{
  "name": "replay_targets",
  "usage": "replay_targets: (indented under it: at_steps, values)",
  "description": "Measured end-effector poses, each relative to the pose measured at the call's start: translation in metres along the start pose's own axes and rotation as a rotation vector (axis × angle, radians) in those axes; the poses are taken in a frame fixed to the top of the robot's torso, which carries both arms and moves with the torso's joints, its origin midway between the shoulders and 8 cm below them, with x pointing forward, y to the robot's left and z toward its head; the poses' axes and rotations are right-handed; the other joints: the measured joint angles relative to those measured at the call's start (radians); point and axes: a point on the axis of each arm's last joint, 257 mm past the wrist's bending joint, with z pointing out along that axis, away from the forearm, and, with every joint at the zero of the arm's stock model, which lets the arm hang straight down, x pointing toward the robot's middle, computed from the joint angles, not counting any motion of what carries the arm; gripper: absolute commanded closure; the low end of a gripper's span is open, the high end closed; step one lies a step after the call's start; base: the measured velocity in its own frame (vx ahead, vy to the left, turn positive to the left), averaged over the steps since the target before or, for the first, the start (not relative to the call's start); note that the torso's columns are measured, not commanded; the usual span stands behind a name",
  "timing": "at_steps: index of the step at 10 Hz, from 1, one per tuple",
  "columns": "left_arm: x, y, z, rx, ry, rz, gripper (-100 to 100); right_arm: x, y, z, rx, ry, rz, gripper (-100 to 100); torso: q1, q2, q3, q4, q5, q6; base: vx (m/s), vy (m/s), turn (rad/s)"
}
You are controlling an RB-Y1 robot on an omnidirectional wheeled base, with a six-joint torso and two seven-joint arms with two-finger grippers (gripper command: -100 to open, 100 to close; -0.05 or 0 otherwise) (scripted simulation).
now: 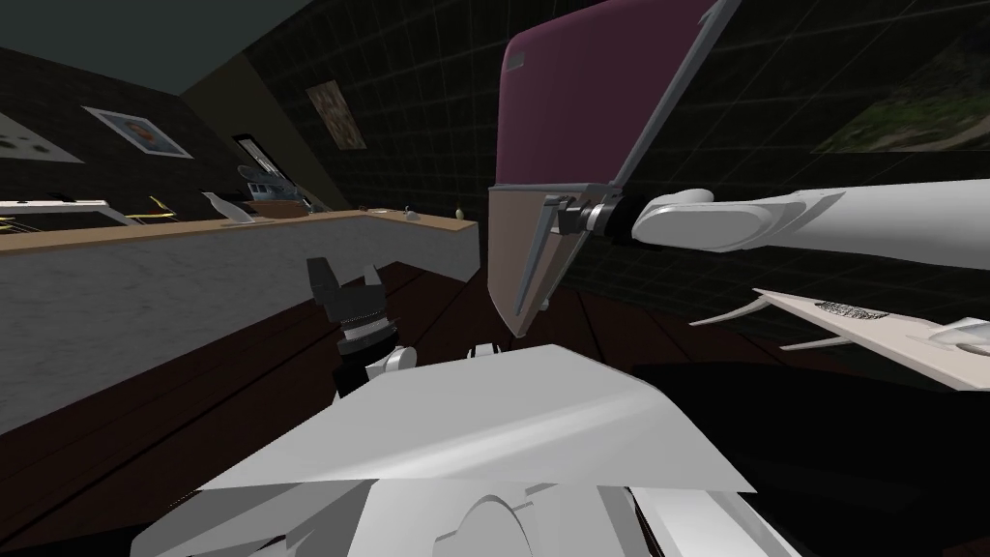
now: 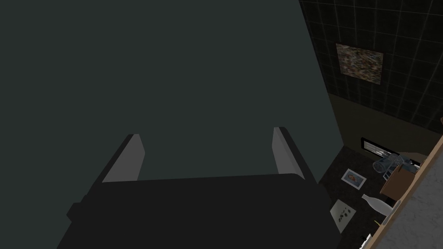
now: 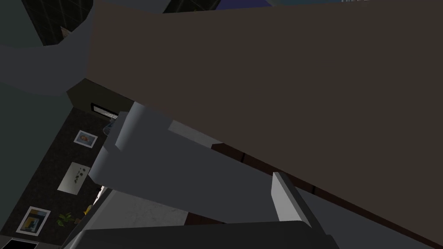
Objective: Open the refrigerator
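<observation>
Dead ahead, against the dark tiled wall: refrigerator (image 1: pixel 590 106), maroon upper panel, duller grey-brown lower panel. Left of the refrigerator, a long counter (image 1: pixel 242 227) with a tan top and pale grey front, ending just beside it. Right of the refrigerator, a white table (image 1: pixel 870 334). Before the refrigerator's foot, dark brown plank floor (image 1: pixel 145 406).

Reaching in from the refrigerator's right: right gripper (image 1: pixel 564 215), up against the front at the seam between the two panels. There, in the right wrist view, a broad grey handle (image 3: pixel 181 173) slanting across the gripper's mouth, close over a flat dull brown face of the refrigerator. One finger (image 3: pixel 285 199) visible beside the handle, standing wide out, not drawn inward; the other hidden behind the bar. Spread, by that sign, with the handle between and no pinch on it.

Left of the refrigerator and well apart from it, in front of the counter: left gripper (image 1: pixel 346 272), pointing upward. Its fingers (image 2: pixel 130 160) spread wide apart, holding nothing
</observation>
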Motion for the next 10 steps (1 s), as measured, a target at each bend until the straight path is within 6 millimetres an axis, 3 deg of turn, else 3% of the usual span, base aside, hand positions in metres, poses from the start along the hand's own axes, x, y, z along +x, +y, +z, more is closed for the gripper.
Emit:
replay_targets:
  at_steps: [3,4,7,10]
  values:
    - [0.0,0.0,0.0,0.0,0.0,0.0,0,0.0,-0.003,-0.002,-0.006,0.001,-0.017,-100,0.007,-0.003,-0.001,0.002,0.005,-0.004,0.027,0.03,0.01]
    - [0.0,0.0,0.0,0.0,0.0,0.0,0,0.0,-0.003,-0.002,-0.008,0.0,-0.024,100,0.009,-0.004,-0.001,0.001,0.008,-0.007,-0.013,0.002,-0.022]
    - [0.0,0.0,0.0,0.0,0.0,0.0,0,0.009,-0.005,-0.004,-0.011,0.019,-0.043,100,0.022,-0.002,0.0,0.001,0.012,-0.007,0.012,0.171,-0.079]
    - [0.0,0.0,0.0,0.0,0.0,0.0,0,0.016,0.003,-0.006,-0.026,0.033,-0.031,100,0.013,-0.002,0.0,0.002,0.011,-0.006,-0.003,0.227,-0.071]
